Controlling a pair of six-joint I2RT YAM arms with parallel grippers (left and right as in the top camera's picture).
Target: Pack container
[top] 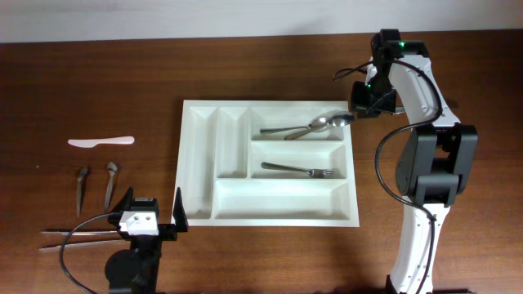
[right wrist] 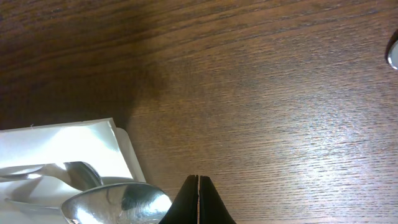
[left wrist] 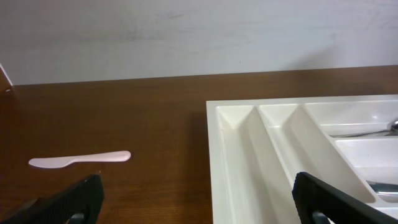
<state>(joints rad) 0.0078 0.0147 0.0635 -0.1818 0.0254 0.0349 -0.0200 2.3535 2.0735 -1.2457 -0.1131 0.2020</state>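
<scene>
The white cutlery tray (top: 203, 163) lies in the middle of the table. Its upper right compartment holds two metal spoons (top: 306, 126); one bowl (right wrist: 118, 202) rests on the tray's right rim. A fork (top: 298, 169) lies in the compartment below. My right gripper (top: 359, 113) is shut and empty just right of that bowl, over bare wood outside the tray corner (right wrist: 74, 140); the right wrist view shows its fingers (right wrist: 198, 199) pressed together. My left gripper (top: 155, 220) is open and empty, raised at the tray's front left; its fingers (left wrist: 199, 205) straddle the tray's left edge (left wrist: 236, 155).
A white plastic knife (top: 100, 141) lies left of the tray and also shows in the left wrist view (left wrist: 79, 159). Two small metal utensils (top: 81, 188) (top: 110, 181) lie below it. Thin long utensils (top: 69, 237) lie by the left arm's base. A shiny object (right wrist: 393, 53) shows at the right wrist view's edge.
</scene>
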